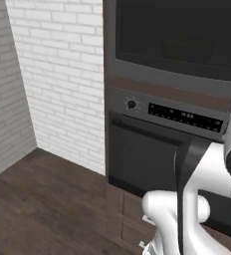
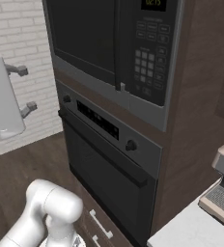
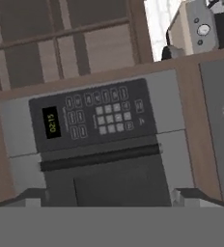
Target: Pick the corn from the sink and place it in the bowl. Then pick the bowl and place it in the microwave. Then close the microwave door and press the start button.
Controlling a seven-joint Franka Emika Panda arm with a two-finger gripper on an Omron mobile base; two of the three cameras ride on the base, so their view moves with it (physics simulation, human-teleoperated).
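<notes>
Two fingers [image 3: 189, 197] of the gripper [image 3: 109, 200] stand wide apart, empty, facing the microwave [image 3: 99, 140]; its door [image 2: 82, 36] is shut.

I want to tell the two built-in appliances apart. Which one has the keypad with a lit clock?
The upper one, the microwave: its keypad sits right of the dark window. The oven below has round knobs and a display strip instead.
</notes>
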